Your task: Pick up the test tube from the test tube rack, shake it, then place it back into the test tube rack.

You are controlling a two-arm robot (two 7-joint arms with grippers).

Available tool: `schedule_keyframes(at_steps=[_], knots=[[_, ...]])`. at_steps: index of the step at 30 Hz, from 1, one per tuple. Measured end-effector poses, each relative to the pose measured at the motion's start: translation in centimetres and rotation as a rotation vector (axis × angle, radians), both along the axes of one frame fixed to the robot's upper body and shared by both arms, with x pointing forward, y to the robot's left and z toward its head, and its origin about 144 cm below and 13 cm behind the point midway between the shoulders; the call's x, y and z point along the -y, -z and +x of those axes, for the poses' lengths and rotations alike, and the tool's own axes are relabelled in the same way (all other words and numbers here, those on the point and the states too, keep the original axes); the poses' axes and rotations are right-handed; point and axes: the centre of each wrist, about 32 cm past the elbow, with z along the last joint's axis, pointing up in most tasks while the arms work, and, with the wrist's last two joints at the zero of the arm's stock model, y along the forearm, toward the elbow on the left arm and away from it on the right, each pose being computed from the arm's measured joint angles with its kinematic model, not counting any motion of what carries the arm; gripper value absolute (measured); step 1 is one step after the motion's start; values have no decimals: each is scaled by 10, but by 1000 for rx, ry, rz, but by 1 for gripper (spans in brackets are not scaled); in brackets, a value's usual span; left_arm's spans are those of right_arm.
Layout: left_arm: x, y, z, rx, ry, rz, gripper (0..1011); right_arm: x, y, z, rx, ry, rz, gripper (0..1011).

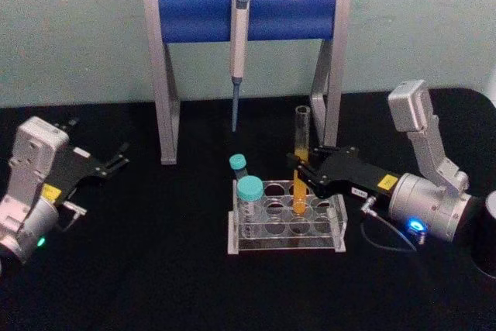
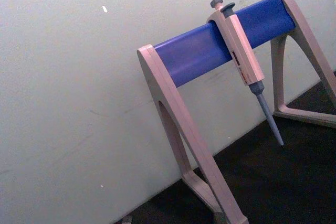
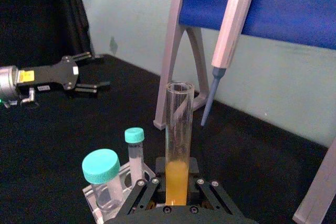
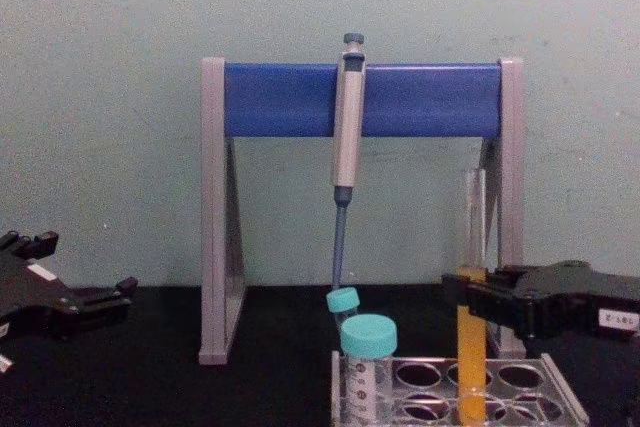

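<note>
The test tube point(image 1: 301, 133) is a long clear glass tube with orange-yellow liquid in its lower part, and it stands upright in a hole of the clear test tube rack point(image 1: 335, 232). My right gripper point(image 1: 299, 170) reaches in from the right and is shut on the tube's middle, just above the rack top. In the right wrist view the tube point(image 3: 178, 129) rises between the black fingers point(image 3: 197, 174). From the chest the tube point(image 4: 471, 247) is held by the right gripper point(image 4: 468, 299), with its bottom still in the rack point(image 4: 560, 397). My left gripper point(image 1: 99, 143) rests open at the far left.
A grey-and-blue pipette stand point(image 1: 248, 15) spans the back, with a pipette point(image 1: 239, 44) hanging from it. Two teal-capped tubes point(image 1: 249, 189) occupy the rack's left end. A dark cylinder point(image 1: 487, 230) sits at the right edge. Black table lies open between the left gripper and the rack.
</note>
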Motion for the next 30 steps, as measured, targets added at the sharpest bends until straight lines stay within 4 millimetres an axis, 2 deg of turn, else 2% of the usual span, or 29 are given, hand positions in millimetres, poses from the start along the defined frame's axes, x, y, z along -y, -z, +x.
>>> schedule_keyframes(at_steps=[10, 22, 30], knots=[[0, 0, 0, 0, 0, 0, 1001, 1, -1, -8, 72, 5, 27, 224], [0, 0, 0, 0, 0, 0, 1001, 3, -21, -9, 163, 5, 48, 223], [0, 0, 0, 0, 0, 0, 1001, -1, -35, -2, 205, 14, 88, 224]])
